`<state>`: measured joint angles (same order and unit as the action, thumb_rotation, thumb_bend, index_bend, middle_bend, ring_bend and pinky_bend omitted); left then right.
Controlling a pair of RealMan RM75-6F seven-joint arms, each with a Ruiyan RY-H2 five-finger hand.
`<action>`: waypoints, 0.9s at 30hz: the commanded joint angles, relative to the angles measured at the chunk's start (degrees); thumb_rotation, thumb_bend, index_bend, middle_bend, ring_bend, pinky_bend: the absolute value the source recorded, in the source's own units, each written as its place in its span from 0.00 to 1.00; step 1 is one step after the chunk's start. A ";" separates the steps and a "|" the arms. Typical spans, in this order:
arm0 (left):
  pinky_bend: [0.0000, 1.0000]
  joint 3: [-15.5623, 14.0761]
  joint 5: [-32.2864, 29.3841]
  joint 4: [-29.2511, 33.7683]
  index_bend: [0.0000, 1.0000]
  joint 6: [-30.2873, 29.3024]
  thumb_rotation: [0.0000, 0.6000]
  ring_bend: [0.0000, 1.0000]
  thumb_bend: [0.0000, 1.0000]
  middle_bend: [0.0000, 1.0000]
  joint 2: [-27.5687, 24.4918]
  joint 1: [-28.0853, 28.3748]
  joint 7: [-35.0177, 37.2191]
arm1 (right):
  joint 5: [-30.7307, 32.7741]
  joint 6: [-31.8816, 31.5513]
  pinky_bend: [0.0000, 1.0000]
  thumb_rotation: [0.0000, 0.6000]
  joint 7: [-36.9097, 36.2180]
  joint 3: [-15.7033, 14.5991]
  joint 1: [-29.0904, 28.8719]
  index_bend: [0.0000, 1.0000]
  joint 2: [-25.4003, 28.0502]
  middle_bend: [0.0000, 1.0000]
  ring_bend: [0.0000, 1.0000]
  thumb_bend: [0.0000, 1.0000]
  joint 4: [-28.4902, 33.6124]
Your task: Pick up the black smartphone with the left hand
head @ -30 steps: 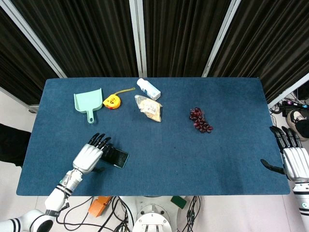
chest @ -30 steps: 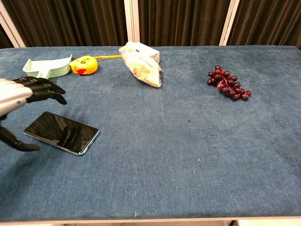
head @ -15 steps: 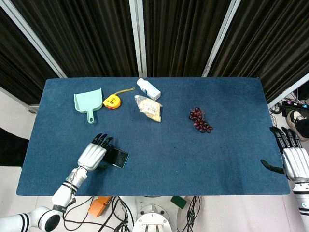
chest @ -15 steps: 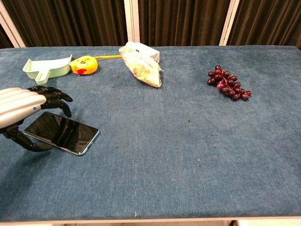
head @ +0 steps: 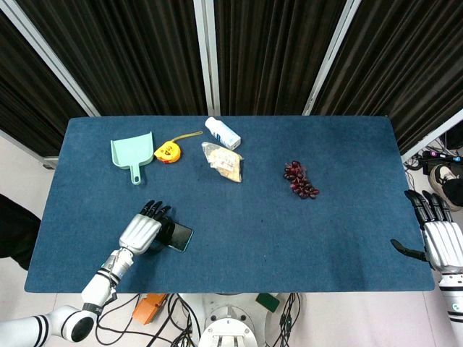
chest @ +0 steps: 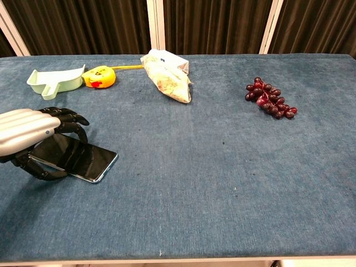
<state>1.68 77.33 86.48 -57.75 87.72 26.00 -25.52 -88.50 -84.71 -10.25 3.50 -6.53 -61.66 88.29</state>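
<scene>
The black smartphone (head: 180, 236) (chest: 89, 158) lies flat on the blue table near its front left. My left hand (head: 142, 231) (chest: 26, 131) covers the phone's left half. Its fingers (chest: 71, 119) curl down over the far long edge and the thumb (chest: 44, 173) presses the near edge, so the hand grips the phone across its width. The phone's right end sticks out from under the hand. My right hand (head: 438, 233) hangs beyond the table's right edge with fingers spread and nothing in it; it shows only in the head view.
Along the back left lie a mint dustpan (head: 133, 153) (chest: 53, 80), a yellow tape measure (head: 167, 151) (chest: 99, 76), a white bottle (head: 222, 133) and a snack bag (head: 224, 162) (chest: 168, 77). A bunch of dark grapes (head: 300, 181) (chest: 269, 100) lies right of centre.
My left hand has moved right and down onto the phone, and its fingers and thumb have closed from spread to wrapped around the phone's edges. The phone and right hand have not moved.
</scene>
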 commanded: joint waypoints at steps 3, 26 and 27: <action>0.00 -0.25 -0.94 -0.34 0.31 0.50 1.00 0.00 0.27 0.09 0.25 0.40 -0.31 | 0.07 0.11 0.06 1.00 -0.08 0.00 -0.01 0.12 -0.04 0.14 0.00 0.27 -0.07; 0.00 0.26 -1.30 -1.52 0.50 -0.05 1.00 0.00 0.70 0.11 0.71 2.32 3.33 | 0.17 -0.17 0.06 1.00 -0.03 0.00 0.32 0.12 -0.18 0.14 0.00 0.27 0.03; 0.00 0.30 -1.34 -1.14 0.50 -0.09 1.00 0.00 0.70 0.11 0.46 2.39 3.18 | 0.18 -0.20 0.06 1.00 -0.07 -0.01 0.36 0.12 -0.18 0.14 0.00 0.27 -0.01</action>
<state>1.94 76.00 85.08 -57.72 88.41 28.31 -22.16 -88.32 -84.91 -10.32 3.49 -6.17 -61.84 88.28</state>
